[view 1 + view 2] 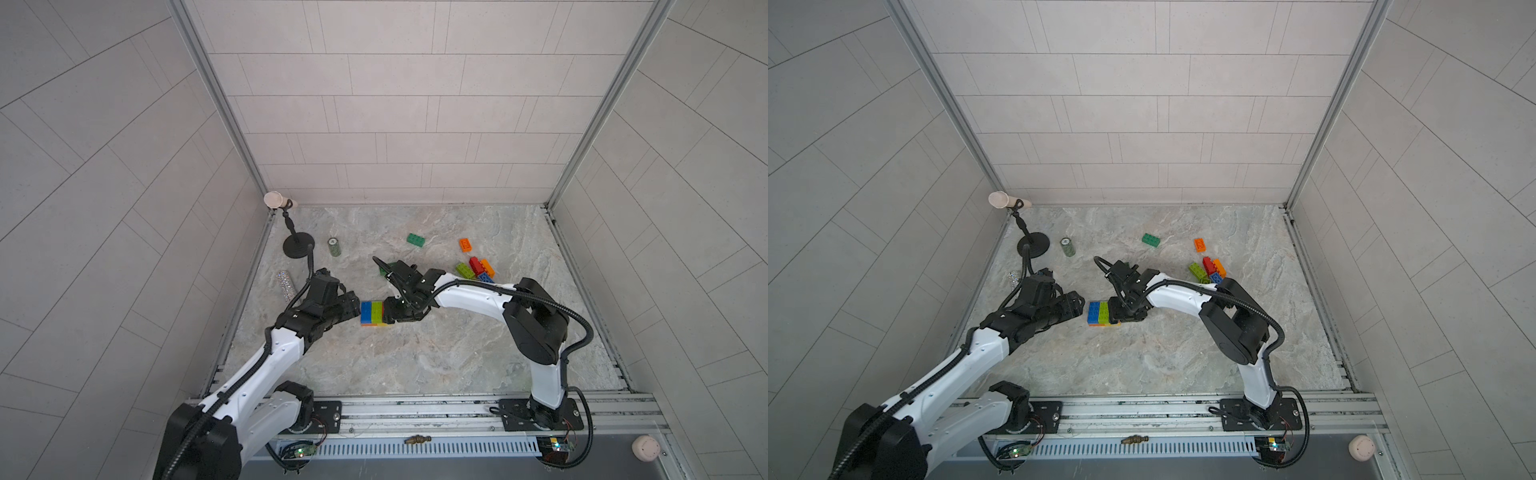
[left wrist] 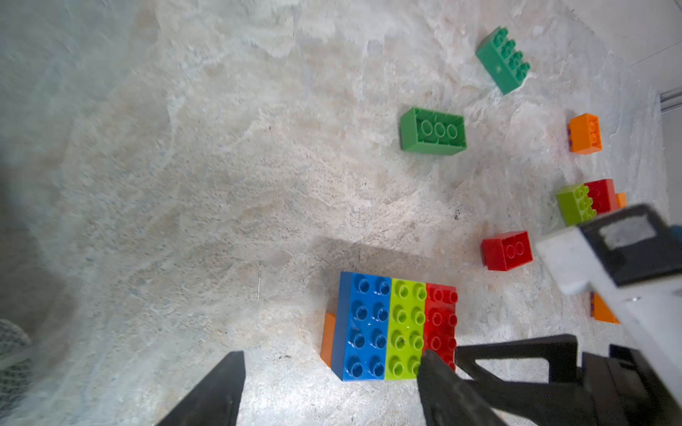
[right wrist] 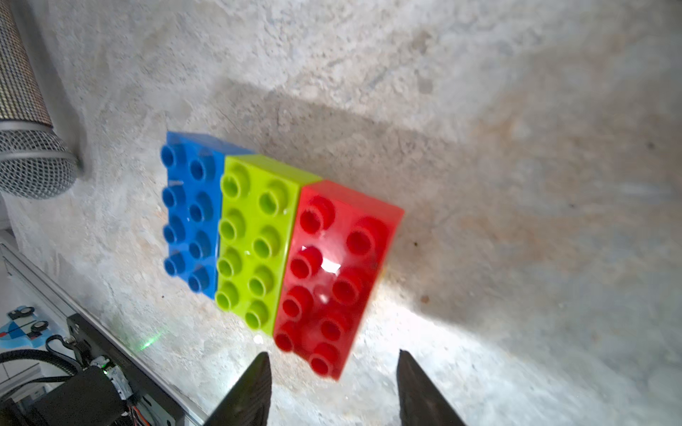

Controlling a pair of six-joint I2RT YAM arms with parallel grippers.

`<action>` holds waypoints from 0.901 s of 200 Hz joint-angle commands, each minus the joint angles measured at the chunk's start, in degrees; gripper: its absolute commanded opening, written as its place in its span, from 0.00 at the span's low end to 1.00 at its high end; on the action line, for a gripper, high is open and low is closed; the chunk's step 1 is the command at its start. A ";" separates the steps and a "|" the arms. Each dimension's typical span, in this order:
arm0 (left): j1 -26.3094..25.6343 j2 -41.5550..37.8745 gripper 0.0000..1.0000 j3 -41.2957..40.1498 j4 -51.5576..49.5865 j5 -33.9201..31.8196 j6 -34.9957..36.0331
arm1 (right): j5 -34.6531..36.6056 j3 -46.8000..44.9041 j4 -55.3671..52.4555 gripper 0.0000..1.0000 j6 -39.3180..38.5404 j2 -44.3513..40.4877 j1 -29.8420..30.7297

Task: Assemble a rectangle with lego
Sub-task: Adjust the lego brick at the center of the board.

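A flat block of lego (image 1: 376, 312) (image 1: 1099, 312) lies mid-table: blue (image 2: 363, 326), lime (image 2: 406, 326) and red (image 3: 332, 273) bricks side by side on an orange layer (image 2: 327, 341). My left gripper (image 2: 332, 356) (image 1: 357, 309) is open at the block's blue end, its fingers wider than the block. My right gripper (image 3: 334, 354) (image 1: 387, 312) is open at the red end, with the brick just beyond its tips. Loose lego lies at the back right: dark green (image 1: 415, 240), orange (image 1: 465, 244), and a cluster of lime (image 1: 464, 270), red (image 1: 476, 265), orange (image 1: 487, 267) and blue (image 1: 485, 277).
A black stand (image 1: 297, 245) is at the back left, with a small green can (image 1: 334, 247) and a glittery microphone (image 1: 286, 284) nearby. An upturned green brick (image 2: 432, 131) lies behind the right wrist. Walls enclose three sides and a metal rail (image 1: 415, 411) runs along the front.
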 commanded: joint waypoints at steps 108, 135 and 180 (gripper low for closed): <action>8.54 -5.95 0.79 6.10 -10.14 -5.19 7.98 | 14.80 5.79 -1.08 0.33 -2.28 7.10 10.10; 8.79 -6.53 0.79 5.84 -10.25 -5.02 7.71 | 15.15 7.27 -0.78 0.32 -1.84 8.93 9.38; 8.84 -6.20 0.79 6.08 -10.32 -4.99 8.14 | 15.45 11.56 -1.07 0.31 -2.77 12.36 7.59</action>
